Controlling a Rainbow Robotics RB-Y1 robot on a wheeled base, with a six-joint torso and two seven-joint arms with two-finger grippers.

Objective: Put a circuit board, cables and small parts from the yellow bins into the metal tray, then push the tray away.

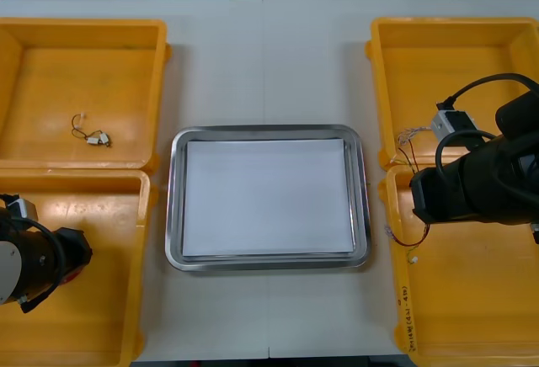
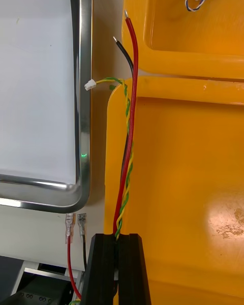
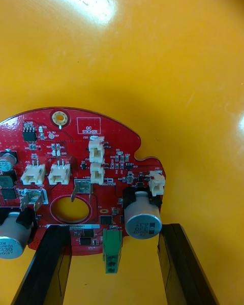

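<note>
Clamps limp, seemingly light cables (image 2: 127, 147) in right gripper (image 2: 118, 244) beside tray (image 2: 84, 81); poises open left gripper (image 3: 113, 234) at rim of stiff, likely fragile board (image 3: 76, 183).

Front camera looks steeply down; close wrist cameras face bins (image 3: 152, 56), right sharing tray (image 2: 84, 107).

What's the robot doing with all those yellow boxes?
It is picking things to put in the tray, which has nothing in it yet. The left gripper is down in a left bin, fingers open around the edge of a red board. The right gripper is shut on a bunch of cables, held over the rim of a right bin, right beside the tray.
</note>
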